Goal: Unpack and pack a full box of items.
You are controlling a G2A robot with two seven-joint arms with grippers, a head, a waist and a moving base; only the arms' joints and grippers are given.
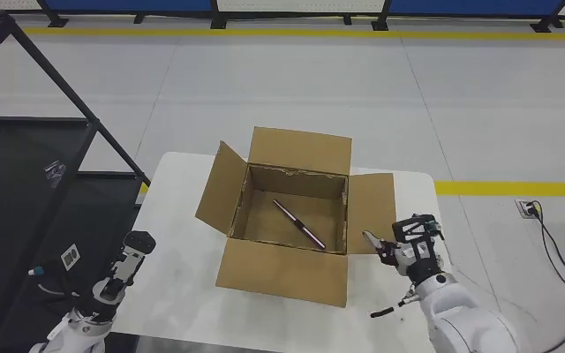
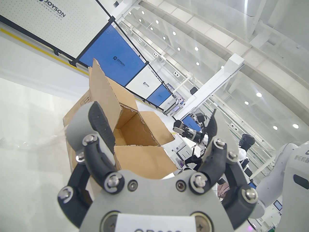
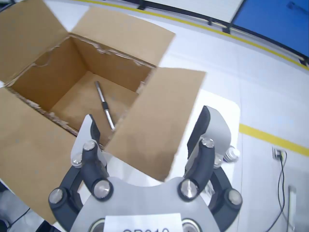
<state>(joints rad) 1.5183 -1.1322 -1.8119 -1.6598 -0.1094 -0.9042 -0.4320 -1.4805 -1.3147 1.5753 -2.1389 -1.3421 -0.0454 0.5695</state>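
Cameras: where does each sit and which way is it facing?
Top view: above the arms, looking down at the table and open box; left gripper and right gripper flank the box.
Left wrist view: low beside the box, tilted up toward the ceiling; own jaws open.
Right wrist view: by the box's flap, looking down inside at the metal rod; own jaws open.
Shared: top and right wrist views show the metal rod.

top: overhead, downward | left wrist: low, upward | right wrist: downward | shared: box [image 1: 282, 269]
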